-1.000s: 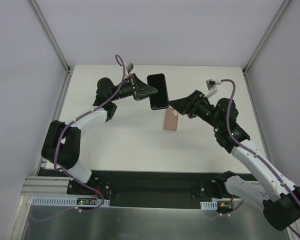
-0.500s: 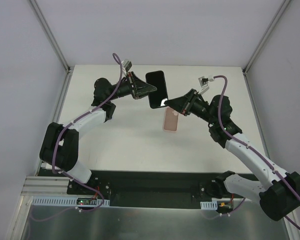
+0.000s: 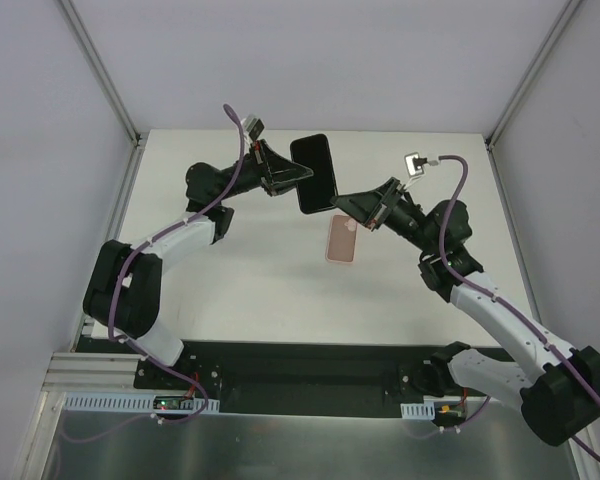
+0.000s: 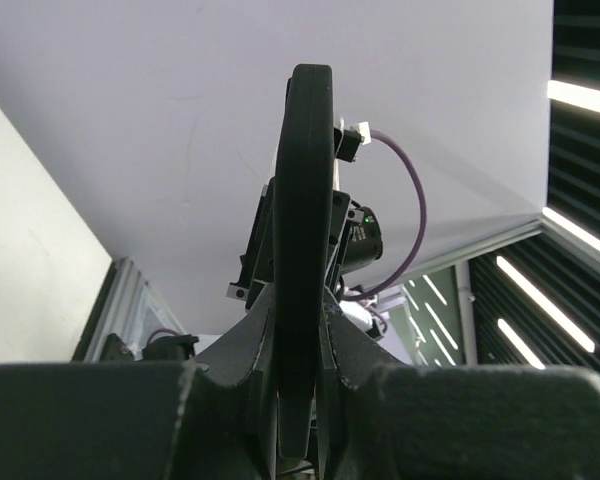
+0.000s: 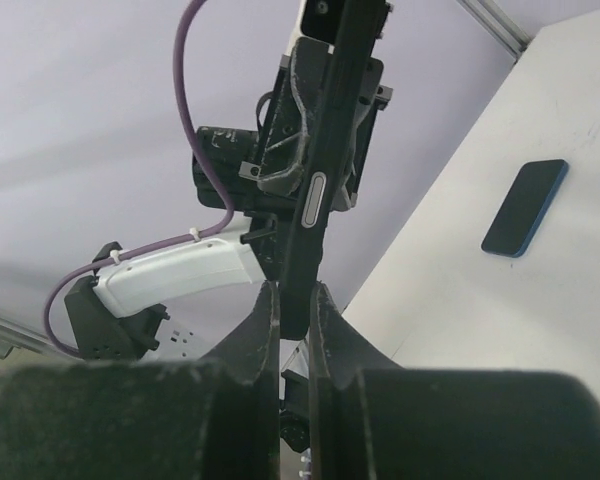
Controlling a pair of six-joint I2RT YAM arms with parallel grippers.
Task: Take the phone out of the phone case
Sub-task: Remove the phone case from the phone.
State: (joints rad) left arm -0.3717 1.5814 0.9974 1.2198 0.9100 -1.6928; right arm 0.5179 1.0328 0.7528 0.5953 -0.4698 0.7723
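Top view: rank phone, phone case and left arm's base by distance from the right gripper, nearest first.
1. phone: in the air, its lower end between the fingers of the right gripper.
2. phone case: flat on the table, just on the near side of that gripper.
3. left arm's base: far left, at the table's near edge.

Phone [image 3: 316,176] black, with a glossy dark face and a grey side button. Case [image 3: 341,240] plain salmon pink. Left gripper [image 3: 302,176] and right gripper [image 3: 344,206] matte black. Arms [image 3: 175,240] white shells with black joints, each trailed by a purple cable [image 5: 179,100]. Table [image 3: 240,270] plain cream-white. Walls [image 3: 330,60] pale lilac-grey, with silver-grey corner rails
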